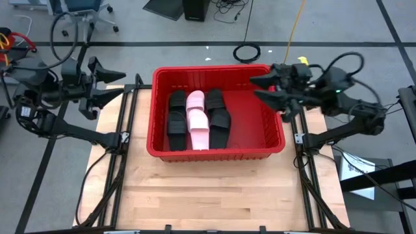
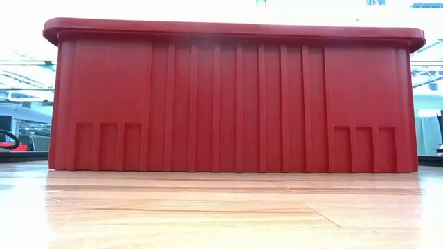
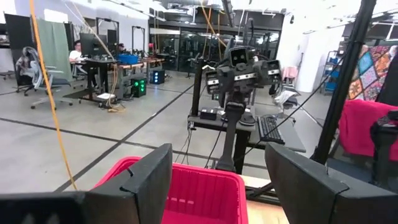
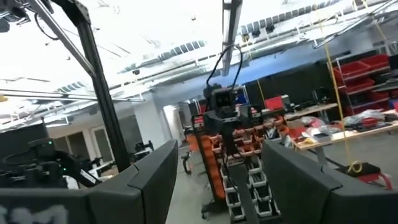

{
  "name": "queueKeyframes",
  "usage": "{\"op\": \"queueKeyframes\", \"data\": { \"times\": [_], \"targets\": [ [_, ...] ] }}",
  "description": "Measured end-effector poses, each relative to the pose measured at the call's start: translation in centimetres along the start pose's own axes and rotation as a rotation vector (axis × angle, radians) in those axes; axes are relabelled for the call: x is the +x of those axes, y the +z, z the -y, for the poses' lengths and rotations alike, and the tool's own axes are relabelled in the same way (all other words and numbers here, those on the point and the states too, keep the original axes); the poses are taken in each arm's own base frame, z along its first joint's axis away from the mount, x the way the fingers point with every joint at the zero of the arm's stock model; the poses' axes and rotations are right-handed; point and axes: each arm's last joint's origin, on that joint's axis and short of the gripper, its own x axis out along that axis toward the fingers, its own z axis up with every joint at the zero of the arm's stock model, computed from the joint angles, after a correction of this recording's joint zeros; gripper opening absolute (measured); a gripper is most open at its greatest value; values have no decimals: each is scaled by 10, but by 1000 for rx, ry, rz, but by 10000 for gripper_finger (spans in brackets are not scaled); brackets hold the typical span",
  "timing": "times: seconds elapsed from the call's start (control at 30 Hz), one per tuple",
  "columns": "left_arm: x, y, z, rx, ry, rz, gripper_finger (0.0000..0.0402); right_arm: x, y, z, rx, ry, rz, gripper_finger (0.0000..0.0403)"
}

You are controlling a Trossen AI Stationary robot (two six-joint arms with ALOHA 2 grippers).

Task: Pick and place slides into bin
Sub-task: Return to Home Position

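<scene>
The red bin (image 1: pixel 273 140) stands at the table's far middle; its near wall fills the low view (image 2: pixel 228 104). Inside it lie black slides (image 1: pixel 177 116) (image 1: pixel 218 116) and pink slides (image 1: pixel 197 120), side by side on the bin's floor toward its left half. My left gripper (image 1: pixel 117 83) is open and empty, left of the bin's far left corner, which shows in the left wrist view (image 3: pixel 199 193). My right gripper (image 1: pixel 259 88) is open and empty above the bin's far right corner.
Bare wooden tabletop (image 1: pixel 214 195) lies near of the bin. Black frame rails (image 1: pixel 120 162) run along both table sides. People sit at desks in the room beyond (image 3: pixel 78 53). Another robot stand shows in the distance (image 3: pixel 239 81).
</scene>
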Motion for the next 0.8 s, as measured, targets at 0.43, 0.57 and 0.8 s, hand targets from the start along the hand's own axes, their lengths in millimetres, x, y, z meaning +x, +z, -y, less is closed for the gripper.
{"op": "queueKeyframes", "data": {
  "times": [0.43, 0.57, 0.8],
  "targets": [
    [-52, 7, -8, 27, 43, 124, 255, -61, 35, -14, -31, 2, 16, 224],
    [-60, 3, -9, 26, 45, 101, 255, -76, 45, -17, -43, 12, 46, 224],
    [-68, 0, -11, 54, 66, 88, 255, -110, 55, -22, -64, 5, 35, 224]
  ]
}}
